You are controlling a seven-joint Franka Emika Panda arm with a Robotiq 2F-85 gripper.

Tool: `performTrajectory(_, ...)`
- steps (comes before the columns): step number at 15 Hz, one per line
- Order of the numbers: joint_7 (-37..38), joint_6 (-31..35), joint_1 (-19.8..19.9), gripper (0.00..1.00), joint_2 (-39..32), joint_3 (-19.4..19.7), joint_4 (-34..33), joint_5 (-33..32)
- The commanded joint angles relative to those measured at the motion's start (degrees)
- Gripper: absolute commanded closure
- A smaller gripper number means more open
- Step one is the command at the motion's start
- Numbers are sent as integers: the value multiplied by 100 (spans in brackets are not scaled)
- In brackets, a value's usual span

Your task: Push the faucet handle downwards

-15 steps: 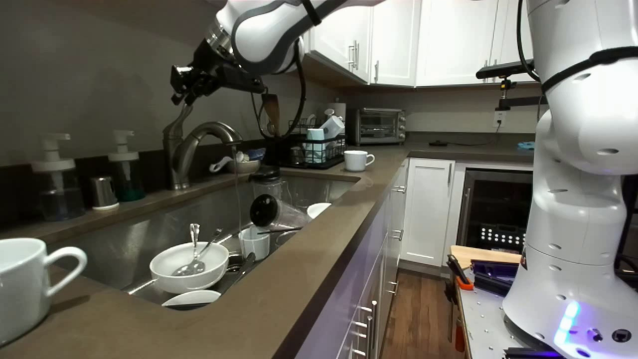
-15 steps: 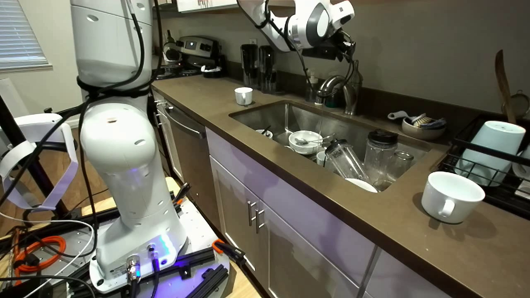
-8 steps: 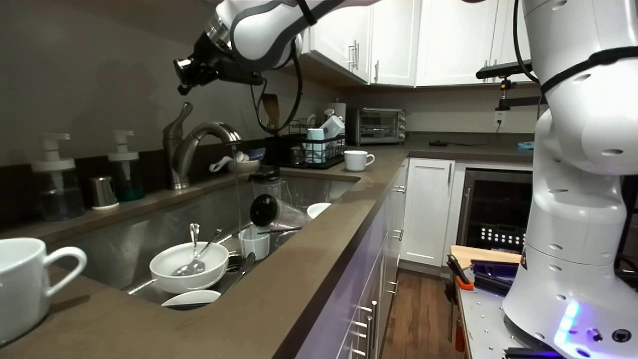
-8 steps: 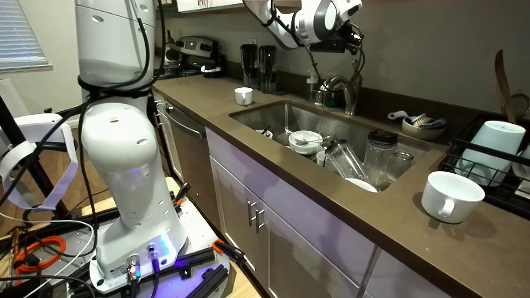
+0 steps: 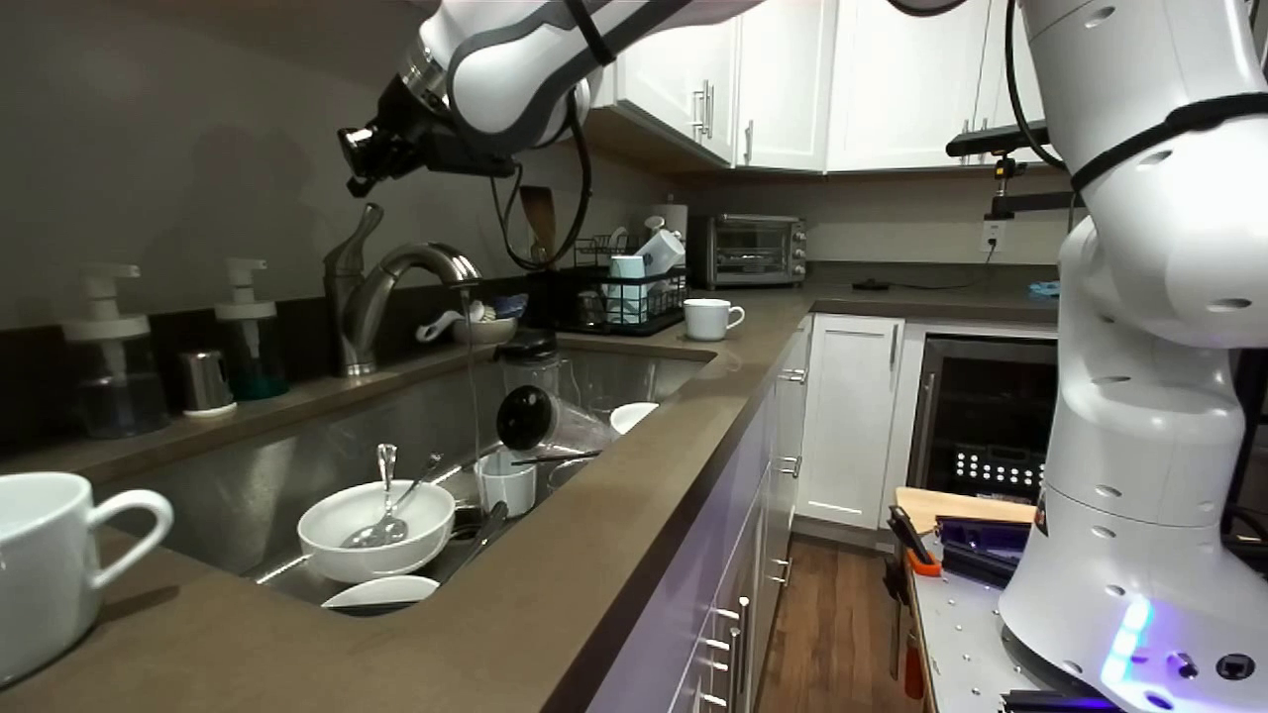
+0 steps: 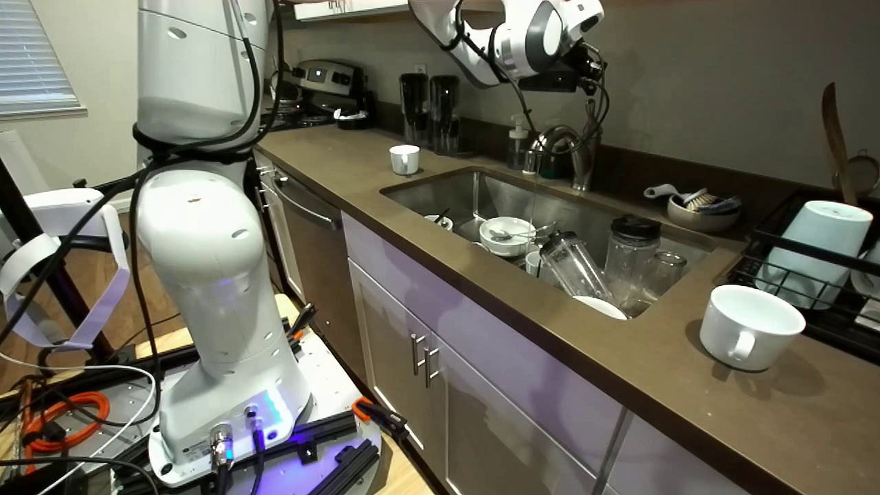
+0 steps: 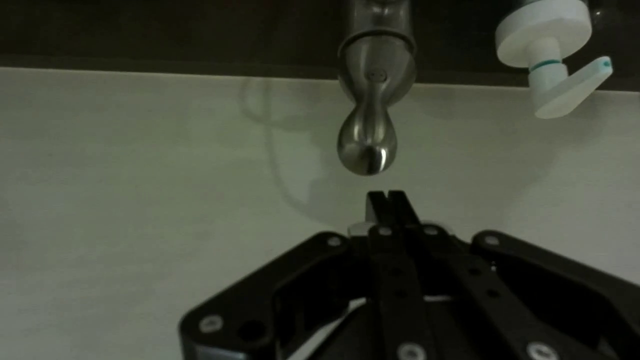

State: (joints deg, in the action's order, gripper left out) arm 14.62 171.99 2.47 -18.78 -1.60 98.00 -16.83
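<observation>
Dim grey wall (image 5: 198,178) backs a brown bench (image 5: 555,535), into which a steel sink (image 5: 297,456) is set. Behind the basin the slim metal faucet handle (image 5: 354,244) points up toward 1 o'clock in an exterior view, with the arched spout (image 5: 428,255) at its 3 o'clock. Thin running water (image 5: 474,366) falls from the spout, so the downward push looks not yet done.

Both 2 fingers (image 7: 379,207) are pressed together, holding nothing. In the wrist view the handle's rounded tip sits between their 11 and 12 o'clock, apart from them; a white soap-dispenser pump (image 7: 547,52) is at 2 o'clock. From outside, they hang just above the handle.

Positioning seems nearly complete; contact and the press itself remain, probably until the water stops.
</observation>
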Motion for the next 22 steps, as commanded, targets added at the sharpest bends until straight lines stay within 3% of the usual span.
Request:
performTrajectory(1,124,173,-119,98,-198,180,-240,-141)
performTrajectory(22,255,144,-345,99,-85,450,96,-101)
